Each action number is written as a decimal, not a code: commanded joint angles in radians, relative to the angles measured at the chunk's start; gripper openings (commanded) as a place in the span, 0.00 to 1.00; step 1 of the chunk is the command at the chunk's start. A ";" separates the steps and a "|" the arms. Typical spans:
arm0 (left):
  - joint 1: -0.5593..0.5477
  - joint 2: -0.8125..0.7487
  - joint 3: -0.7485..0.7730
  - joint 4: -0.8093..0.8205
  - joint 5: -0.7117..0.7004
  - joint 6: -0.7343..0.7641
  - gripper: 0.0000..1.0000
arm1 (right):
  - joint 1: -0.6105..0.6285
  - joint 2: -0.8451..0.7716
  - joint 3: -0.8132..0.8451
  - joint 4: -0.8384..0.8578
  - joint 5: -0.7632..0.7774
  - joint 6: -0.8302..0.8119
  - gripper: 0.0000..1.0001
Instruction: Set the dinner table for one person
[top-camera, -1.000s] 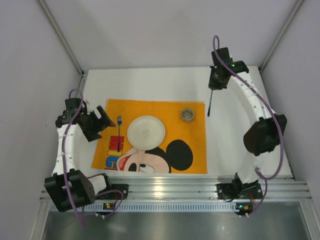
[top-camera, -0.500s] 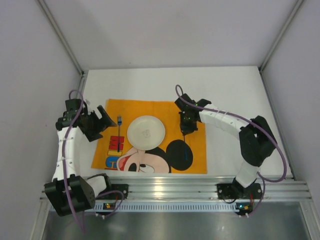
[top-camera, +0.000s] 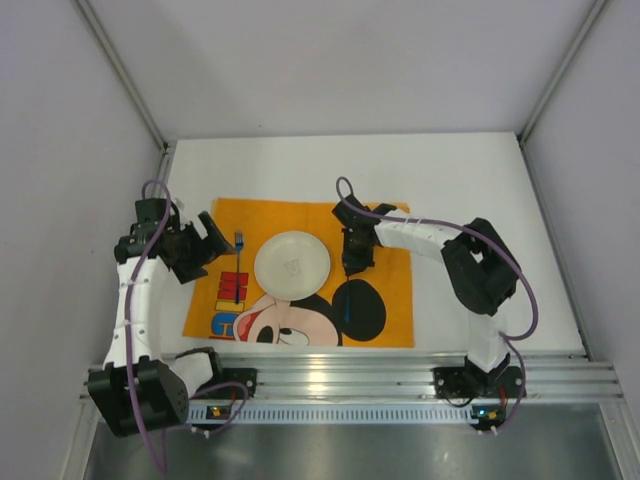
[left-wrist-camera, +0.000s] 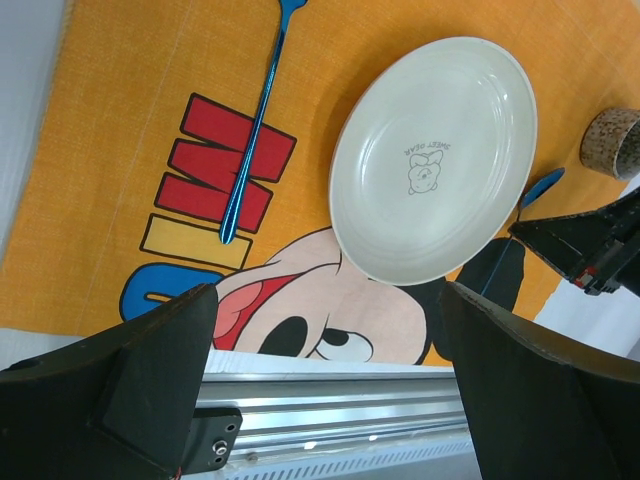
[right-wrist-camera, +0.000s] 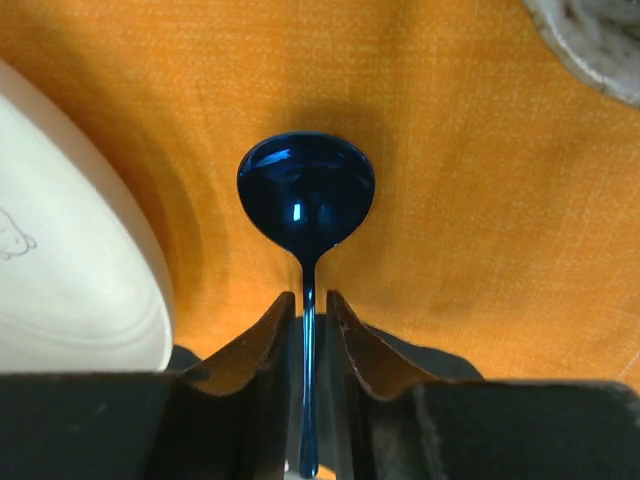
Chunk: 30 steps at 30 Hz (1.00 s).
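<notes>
White table (top-camera: 480, 190) carries the mat (top-camera: 390, 300) near its front edge. Right gripper (right-wrist-camera: 310, 305), opening around the spoon (right-wrist-camera: 306, 188) beside the plate (top-camera: 291, 263) toward the right edge, should release it fully before lifting away. Left gripper (top-camera: 207, 244) gapes empty.

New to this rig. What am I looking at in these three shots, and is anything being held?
Two robot arms are bolted at the near edge of a white table, and each ends in a two-finger pincer. One picture comes from a fixed overhead camera. The other two come from wrist cameras looking past each arm's own fingers. On the table lies an orange Mickey Mouse placemat with a white plate, a blue fork and a small speckled cup. The right pincer is letting go of the handle of a blue spoon, beside the plate. The left pincer is open and holds nothing.
</notes>
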<state>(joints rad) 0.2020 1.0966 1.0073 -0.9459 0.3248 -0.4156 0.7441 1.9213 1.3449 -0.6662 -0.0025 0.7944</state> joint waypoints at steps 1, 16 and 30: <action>-0.007 -0.020 0.001 -0.002 -0.010 0.003 0.98 | 0.012 0.001 0.060 0.043 -0.001 0.045 0.22; -0.006 0.118 0.198 0.061 -0.058 0.098 0.98 | 0.078 -0.474 0.063 -0.030 0.192 -0.237 1.00; -0.050 -0.020 -0.362 0.859 -0.366 0.230 0.99 | 0.115 -1.444 -0.598 0.100 0.567 -0.201 1.00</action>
<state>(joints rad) 0.1493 1.1034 0.7357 -0.3889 0.0166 -0.2405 0.8604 0.5247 0.7826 -0.5190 0.4500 0.5694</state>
